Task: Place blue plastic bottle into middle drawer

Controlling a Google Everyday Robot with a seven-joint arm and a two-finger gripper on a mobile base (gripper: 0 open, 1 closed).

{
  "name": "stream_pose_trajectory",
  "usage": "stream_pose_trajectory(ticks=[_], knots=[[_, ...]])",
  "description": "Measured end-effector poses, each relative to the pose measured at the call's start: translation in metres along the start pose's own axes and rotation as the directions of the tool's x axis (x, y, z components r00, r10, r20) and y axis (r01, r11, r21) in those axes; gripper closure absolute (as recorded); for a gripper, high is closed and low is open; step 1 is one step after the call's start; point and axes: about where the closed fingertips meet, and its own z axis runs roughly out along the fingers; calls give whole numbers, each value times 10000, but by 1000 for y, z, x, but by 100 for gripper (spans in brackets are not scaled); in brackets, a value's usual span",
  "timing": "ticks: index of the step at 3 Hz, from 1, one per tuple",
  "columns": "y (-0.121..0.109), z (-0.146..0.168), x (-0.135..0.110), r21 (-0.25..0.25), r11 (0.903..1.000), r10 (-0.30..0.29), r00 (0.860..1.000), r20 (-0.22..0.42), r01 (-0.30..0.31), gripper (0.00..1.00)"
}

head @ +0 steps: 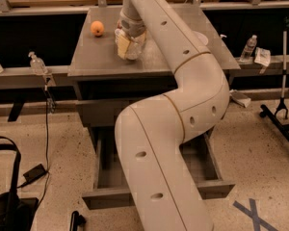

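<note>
The blue plastic bottle point(134, 46) is on the grey cabinet top point(96, 57), clear with a pale label, directly under my gripper point(130, 32). The gripper comes down on it from above, and the wrist hides how it meets the bottle. My gripper's pale yellow finger point(120, 46) sits against the bottle's left side. The middle drawer point(213, 163) stands pulled open low on the cabinet front, with a plain grey inside. My arm crosses its middle and hides the knob.
An orange point(97, 29) lies on the cabinet top, left of the bottle. Small clear bottles stand on the side shelves at left point(37, 63) and right point(249, 46). A black bag point(7, 206) and cable lie on the floor at left. A wheeled stand point(281, 110) is at right.
</note>
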Motion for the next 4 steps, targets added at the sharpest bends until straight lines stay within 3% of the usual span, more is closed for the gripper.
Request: stream_pose_trajectory(ticks=[1,2,3,4], knots=[[8,-9,-6,-391,9972,-616,9968,512,637,84],[6,-40,-11,-785,9853,-1333,9703,2018,1517,100],[-11,-84,10,-820,9567,-2258,8898,3966,2794,100],[-27,-100,66,-687,9039,-3199,7739,5465,4221,100]])
